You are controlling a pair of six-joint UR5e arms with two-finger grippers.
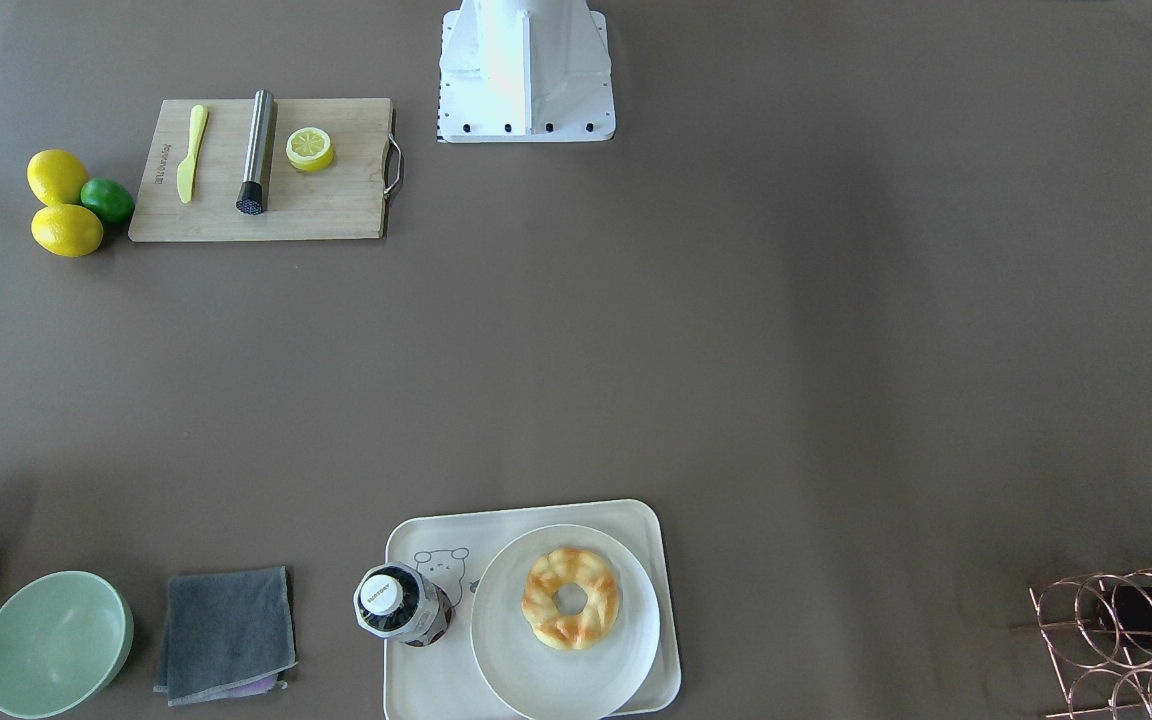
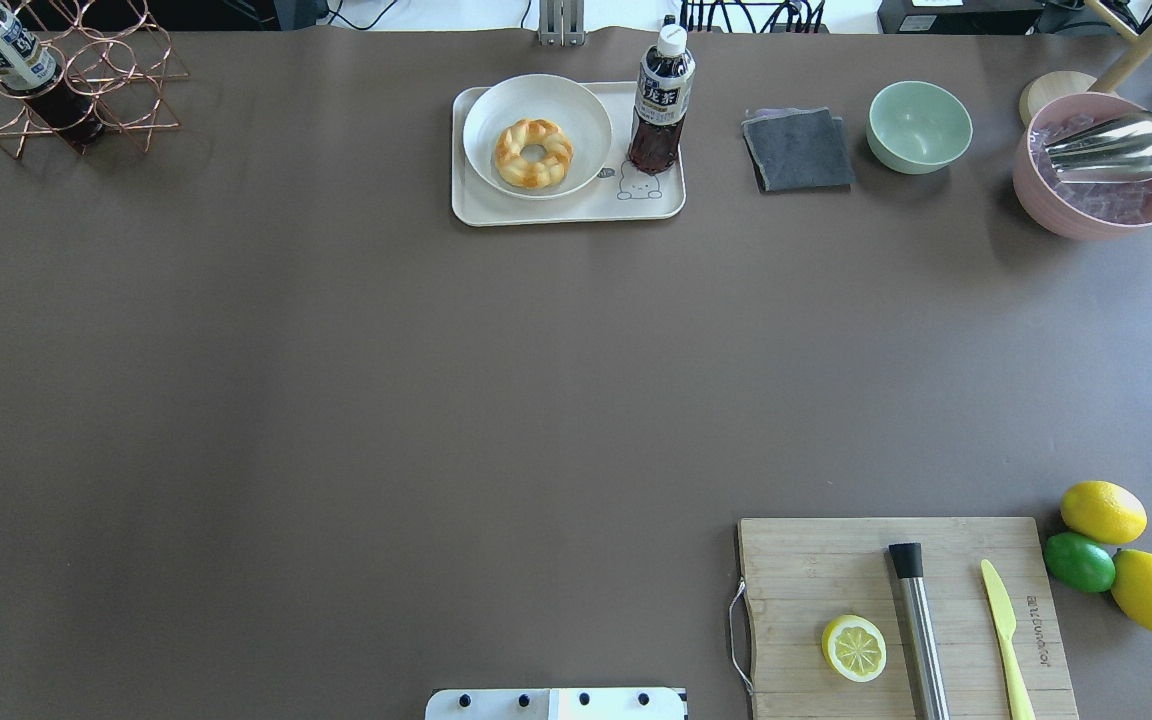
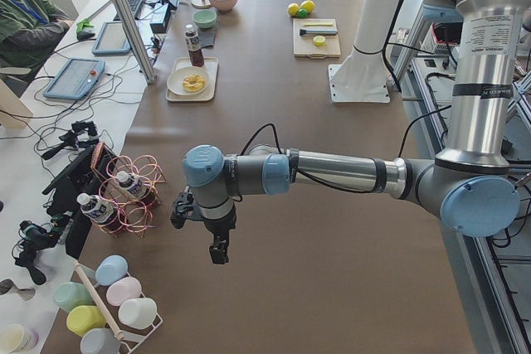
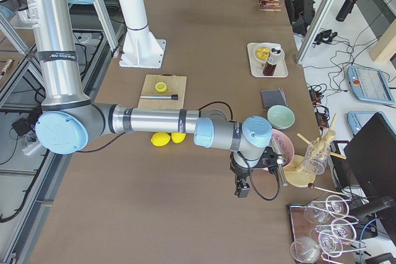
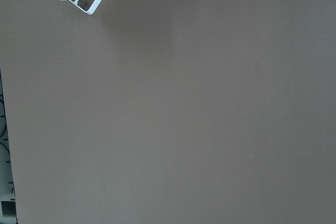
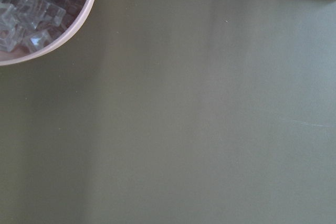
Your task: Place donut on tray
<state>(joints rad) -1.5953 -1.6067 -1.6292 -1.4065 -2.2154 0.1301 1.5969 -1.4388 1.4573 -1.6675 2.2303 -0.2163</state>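
The golden ring-shaped donut (image 1: 570, 597) lies on a round white plate (image 1: 536, 670), and the plate sits on the cream-white tray (image 1: 416, 680) with a bear drawing. It also shows in the overhead view, the donut (image 2: 534, 153) on the tray (image 2: 576, 208) at the table's far middle. A dark tea bottle (image 2: 658, 105) stands on the same tray. My left gripper (image 3: 220, 250) hangs over bare table far from the tray, near the wire rack. My right gripper (image 4: 241, 190) hangs beside the pink bowl. I cannot tell whether either is open or shut.
A wooden cutting board (image 2: 906, 610) holds a lemon half (image 2: 853, 647), a steel rod and a yellow knife. Two lemons and a lime (image 2: 1079, 561) lie beside it. A grey cloth (image 2: 797, 148), green bowl (image 2: 919, 125), pink ice bowl (image 2: 1101, 165) and copper bottle rack (image 2: 56, 85) line the far edge.
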